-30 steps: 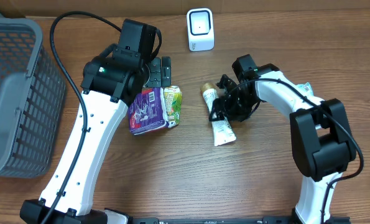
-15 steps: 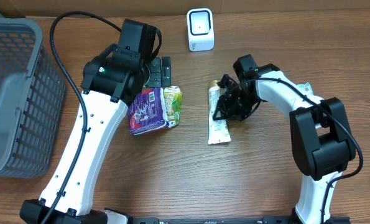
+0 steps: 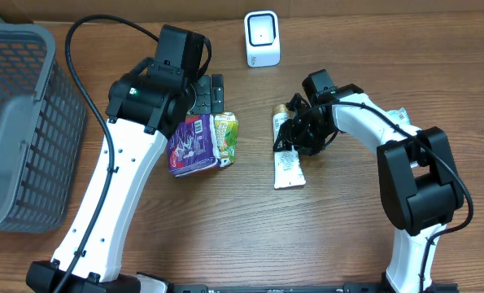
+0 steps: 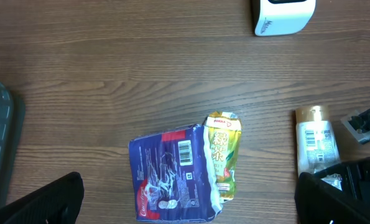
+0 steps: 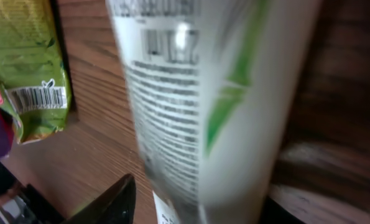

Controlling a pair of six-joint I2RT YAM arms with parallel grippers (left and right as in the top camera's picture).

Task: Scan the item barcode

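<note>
Bench (image 3: pixel 225 220): brown wood grain, carrying all the items below.

Scanner (image 3: pixel 262 38): small white unit at the far edge of the bench, upright, standing apart from everything else.

Tube (image 3: pixel 289 169): white with green print and a gold cap (image 3: pixel 281 112); lying flat on the bench right of centre, cap end toward the scanner, flat end toward the near edge; well short of the scanner.

Right claw (image 3: pixel 303 134): set over the upper part of the tube; in the right wrist view the tube (image 5: pixel 191 93) fills the space between the two dark fingers (image 5: pixel 110 202); they stand on either side of it and close against it, but whether they press it cannot be told.

Left claw (image 3: pixel 207 92): spread wide, nothing between its fingers; hanging above the bench just behind the two packets.

Purple packet (image 3: pixel 191 145): lying flat left of centre, crumpled, with a barcode (image 4: pixel 185 151) facing up.

Green packet (image 3: pixel 224 137): narrow, yellow-green; touching the right side of the purple packet; apart from the tube.

Basket (image 3: pixel 38 122): grey plastic mesh, at the far left edge of the bench, well apart from the packets.
</note>
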